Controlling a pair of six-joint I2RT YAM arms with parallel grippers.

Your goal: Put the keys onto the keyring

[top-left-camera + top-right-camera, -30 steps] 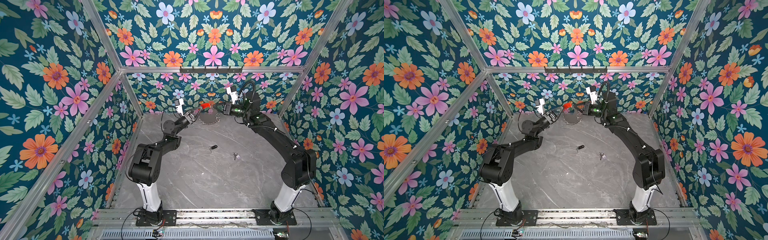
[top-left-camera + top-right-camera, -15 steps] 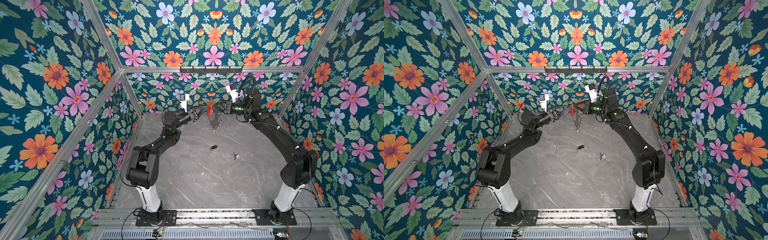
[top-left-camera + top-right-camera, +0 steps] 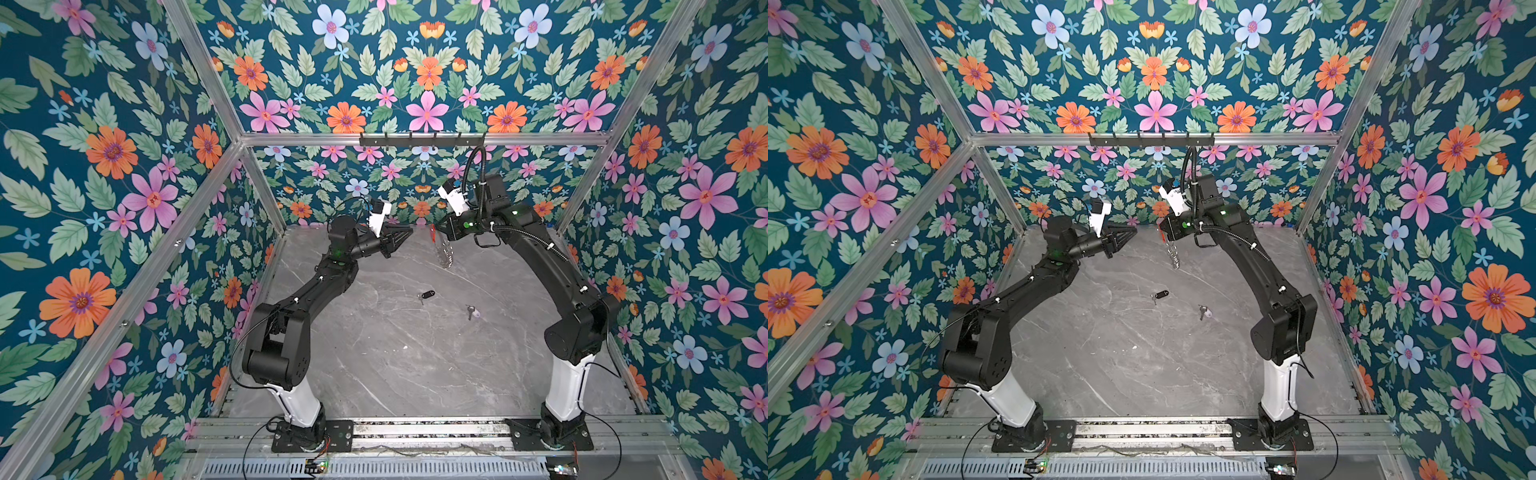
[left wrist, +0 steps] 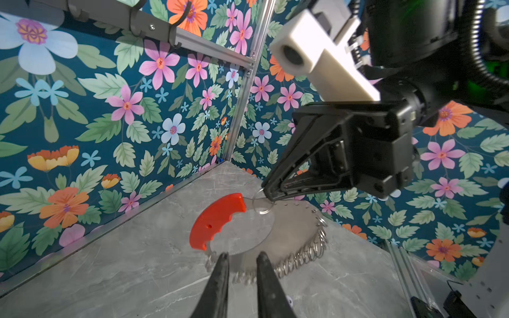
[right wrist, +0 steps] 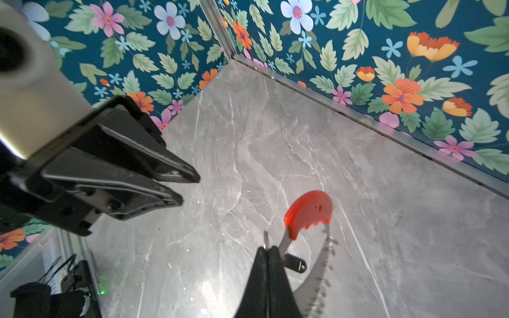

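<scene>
The right claw (image 4: 268,192) is clamping the keyring (image 4: 217,223) by one small ring, dangling it over the far end of the desk (image 3: 395,365). The left claw (image 4: 243,256), slightly parted and empty, is pointing at it. The lavender-tagged key (image 3: 473,312) is lying on the desk nearer the bases, right of centre, so the free left claw is probably facing a reach down and across.
</scene>
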